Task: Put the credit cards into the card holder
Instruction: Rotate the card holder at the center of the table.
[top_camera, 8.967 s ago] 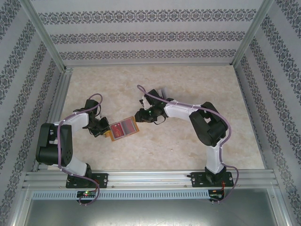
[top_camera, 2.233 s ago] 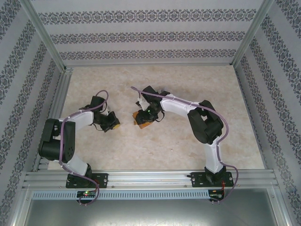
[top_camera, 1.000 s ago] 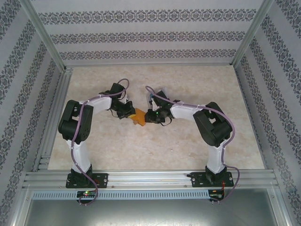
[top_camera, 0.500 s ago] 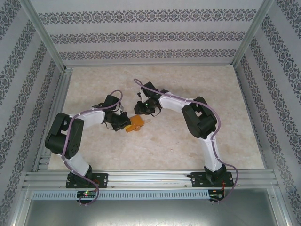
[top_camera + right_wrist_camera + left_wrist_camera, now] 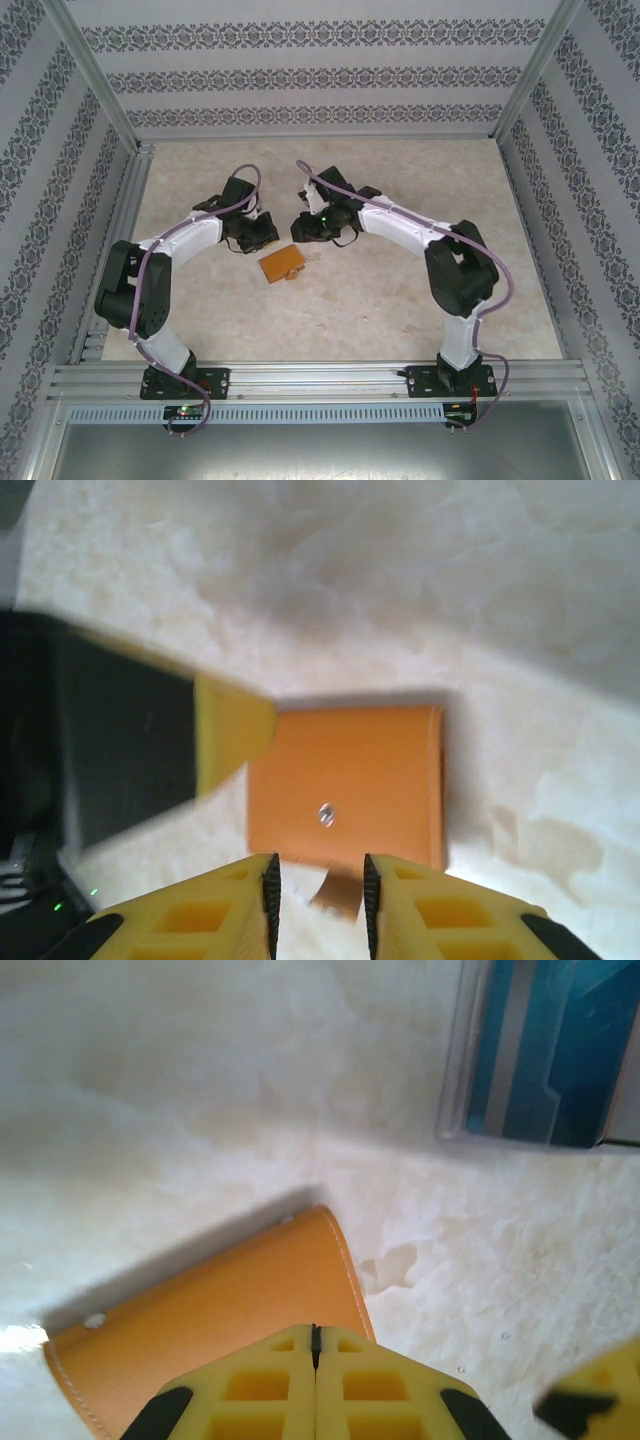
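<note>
The card holder (image 5: 282, 264) lies folded shut on the table, an orange-tan square with a small metal mark (image 5: 326, 815) at its centre. No credit cards can be seen. My left gripper (image 5: 265, 237) hovers just beyond the holder's left corner, its yellow fingers (image 5: 280, 1380) pressed together on nothing, with the holder (image 5: 220, 1300) right beneath them. My right gripper (image 5: 302, 229) is open a little beyond the holder (image 5: 345, 780) and apart from it. A small brown tab (image 5: 335, 892) of the holder shows between its fingertips (image 5: 317, 870).
The left gripper's yellow finger (image 5: 232, 730) and black body intrude at the left of the right wrist view. A blue object in a clear frame (image 5: 530, 1050) sits at the top right of the left wrist view. Aluminium rails and patterned walls (image 5: 320, 80) bound the marble-look table (image 5: 400, 180).
Nine seconds ago the holder lay open with a red card showing. Since then both grippers handled it; now it lies folded shut on the table and both have drawn back from it.
</note>
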Robot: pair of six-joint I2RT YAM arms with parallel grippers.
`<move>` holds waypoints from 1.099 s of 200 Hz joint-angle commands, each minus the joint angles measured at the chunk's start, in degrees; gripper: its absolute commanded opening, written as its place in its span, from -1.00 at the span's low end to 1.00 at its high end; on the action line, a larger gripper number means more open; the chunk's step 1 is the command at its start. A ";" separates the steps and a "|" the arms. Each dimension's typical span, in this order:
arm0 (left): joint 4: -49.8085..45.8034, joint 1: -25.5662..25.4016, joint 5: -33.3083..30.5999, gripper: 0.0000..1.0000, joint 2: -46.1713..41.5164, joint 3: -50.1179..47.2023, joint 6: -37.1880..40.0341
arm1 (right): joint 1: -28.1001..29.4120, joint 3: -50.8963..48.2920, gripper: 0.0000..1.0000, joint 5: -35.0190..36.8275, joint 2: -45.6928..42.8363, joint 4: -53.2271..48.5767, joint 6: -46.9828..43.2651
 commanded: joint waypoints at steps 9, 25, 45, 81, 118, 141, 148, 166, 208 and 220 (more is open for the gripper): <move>-4.74 2.74 -1.30 -0.90 3.23 1.55 4.63 | 3.25 -4.92 -0.36 -4.21 -1.07 -0.20 0.85; -4.10 3.56 -0.85 -0.91 4.91 1.30 5.26 | 5.07 -5.81 -0.36 -4.66 -0.54 0.12 2.02; -3.70 4.31 -0.39 -0.92 6.42 0.33 5.99 | 7.15 -6.71 -0.36 -6.32 0.87 2.30 3.98; -1.75 4.81 1.54 -0.93 6.91 -2.85 5.43 | 9.08 -4.56 -0.33 -7.85 6.99 3.12 4.89; -0.06 4.76 2.11 -0.93 4.94 -6.40 4.14 | 7.15 -2.15 -0.33 -2.35 9.92 1.85 4.01; 0.99 4.83 2.82 -0.93 3.87 -8.41 3.21 | 4.76 -3.03 -0.33 -0.58 9.20 4.52 5.10; 1.81 4.77 3.43 -0.92 3.63 -9.00 2.71 | 4.04 -2.94 -0.33 0.34 9.00 4.94 4.89; 4.44 4.70 5.65 -0.91 3.85 -10.28 1.29 | 2.15 -1.28 -0.33 3.48 9.45 2.74 2.73; 5.02 4.48 6.56 -0.90 3.66 -9.34 0.60 | -1.78 -0.94 -0.32 3.18 6.61 0.06 -0.27; 4.32 4.49 6.17 -0.90 3.39 -8.52 0.85 | -2.43 -1.01 -0.32 3.19 5.05 -1.11 -0.82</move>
